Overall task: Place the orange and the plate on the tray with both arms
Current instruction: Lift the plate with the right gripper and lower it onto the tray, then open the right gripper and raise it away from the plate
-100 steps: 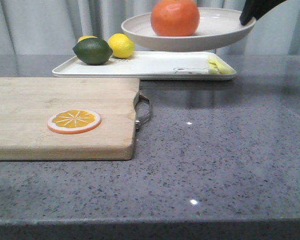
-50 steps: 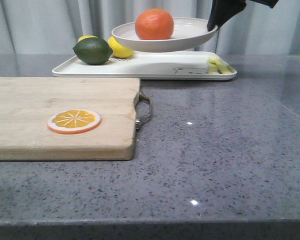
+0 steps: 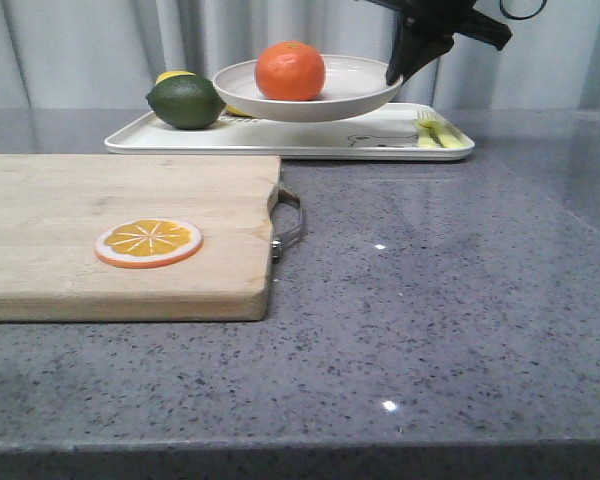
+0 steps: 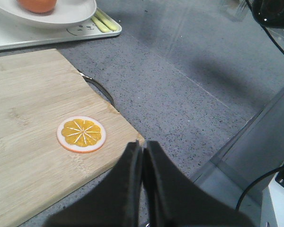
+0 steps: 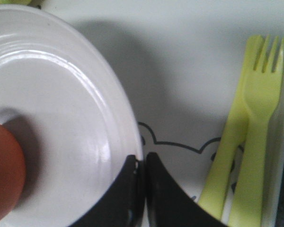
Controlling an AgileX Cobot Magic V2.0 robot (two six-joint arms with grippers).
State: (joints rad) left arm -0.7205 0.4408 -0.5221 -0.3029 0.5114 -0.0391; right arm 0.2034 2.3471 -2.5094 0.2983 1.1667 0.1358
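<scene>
Status: my right gripper [image 5: 141, 163] pinches round off-white plate [image 3: 310, 90] bearing glossy orange [image 3: 290, 70] over rectangular white tray [image 3: 290, 135], release pending; left gripper [image 4: 142, 151] pressed together, idle.

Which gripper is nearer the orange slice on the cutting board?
Left. The left gripper hangs shut just off the board's corner near the orange slice; the right gripper pinches the plate rim over the tray.

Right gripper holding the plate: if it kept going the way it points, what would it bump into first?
Most likely the tray. The right gripper, shut on the plate rim, looks slantwise down at its white floor, beside the yellow fork. How far below is unclear.
</scene>
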